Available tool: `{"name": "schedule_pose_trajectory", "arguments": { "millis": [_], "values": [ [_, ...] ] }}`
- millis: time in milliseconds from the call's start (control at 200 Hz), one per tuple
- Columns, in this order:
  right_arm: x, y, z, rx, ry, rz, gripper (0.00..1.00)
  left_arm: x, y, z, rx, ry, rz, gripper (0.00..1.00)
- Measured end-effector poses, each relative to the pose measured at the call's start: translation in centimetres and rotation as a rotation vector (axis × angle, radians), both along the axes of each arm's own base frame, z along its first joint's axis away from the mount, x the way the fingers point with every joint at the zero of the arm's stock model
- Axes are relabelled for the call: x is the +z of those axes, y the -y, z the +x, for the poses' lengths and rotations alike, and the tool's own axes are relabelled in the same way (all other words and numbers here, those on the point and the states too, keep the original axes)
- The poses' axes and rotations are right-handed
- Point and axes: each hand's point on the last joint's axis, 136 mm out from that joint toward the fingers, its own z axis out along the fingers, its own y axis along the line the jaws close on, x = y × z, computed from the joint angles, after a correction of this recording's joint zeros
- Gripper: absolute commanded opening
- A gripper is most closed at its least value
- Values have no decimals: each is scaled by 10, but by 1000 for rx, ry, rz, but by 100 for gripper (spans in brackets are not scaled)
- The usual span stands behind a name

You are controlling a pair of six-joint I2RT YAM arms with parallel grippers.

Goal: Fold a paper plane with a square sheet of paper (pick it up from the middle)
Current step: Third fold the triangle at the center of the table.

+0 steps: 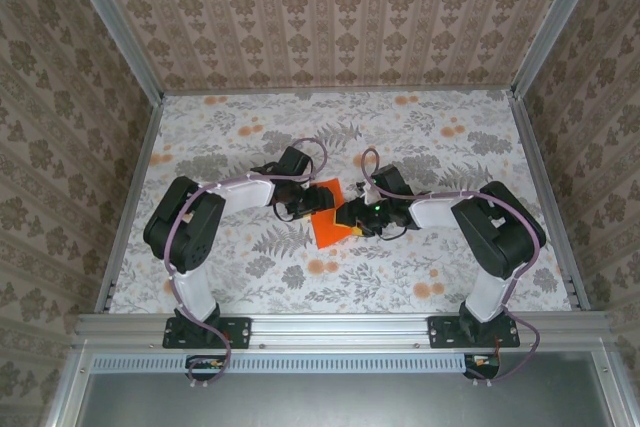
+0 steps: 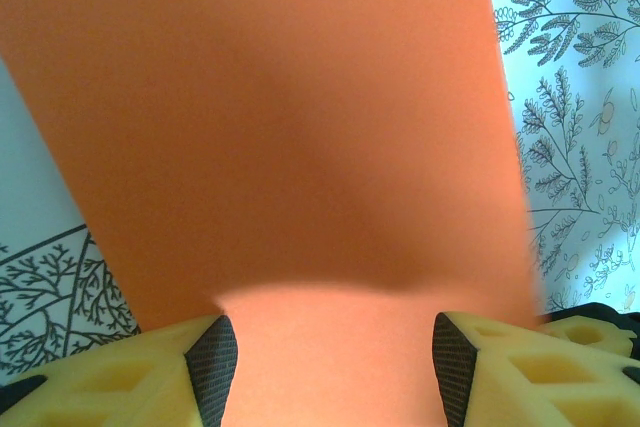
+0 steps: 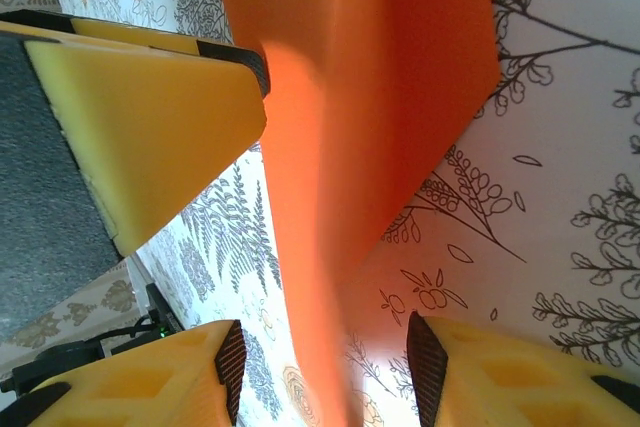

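Left fingers [image 2: 215, 372] stand apart in the left wrist view, released rather than clamped. The dark pads sit either side of a gap. The thin, bright orange square sheet of paper [image 2: 280, 127] runs straight out ahead of them and on under that gap, covering only a small patch of the leaf-printed worktop [image 2: 580, 147]. A shadow band crosses the sheet just ahead of the pads, so it may be bowed there; you cannot be sure.

In the right wrist view the right fingers [image 3: 428, 367] are likewise spread, pinching nothing. The sheet [image 3: 400, 57] comes toward them as a tented ridge and narrows to a strip that passes between the pads without touching either. One of the left fingers [image 3: 150, 117], yellow foam, sits ahead and to the left, its tip against the sheet's edge.

From the top view, the left fingers [image 1: 298, 209] and right fingers [image 1: 356, 215] meet almost nose to nose. The sheet [image 1: 328, 229] lies between them on the worktop [image 1: 240, 142], part of it apparently raised.

Watch three things. With neither pair gripping, the raised ridge can spring flat or skew, and any crease you press would then run off-centre. If you close the right fingers on the ridge while it leans, you fix a crooked fold. The arms are also so close that a sideways move could knock foam against foam and drag the sheet along.
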Motion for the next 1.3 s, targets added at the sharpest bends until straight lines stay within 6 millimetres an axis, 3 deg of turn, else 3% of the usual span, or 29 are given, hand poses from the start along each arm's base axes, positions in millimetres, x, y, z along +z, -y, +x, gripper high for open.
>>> {"name": "schedule_pose_trajectory", "arguments": {
  "millis": [295,705,960,1300],
  "values": [
    [3,-1,3,-3,17,11,51,0,0,0,0,0,0,59],
    [-5,10,-13,-33,-82,-26,32,0,0,0,0,0,1,56],
    [-5,22,-18,-68,-121,-50,27,0,-1,0,1,0,3,55],
    [-9,28,-23,-91,-168,-72,3,0,-1,0,2,1,3,54]
  ]
}}
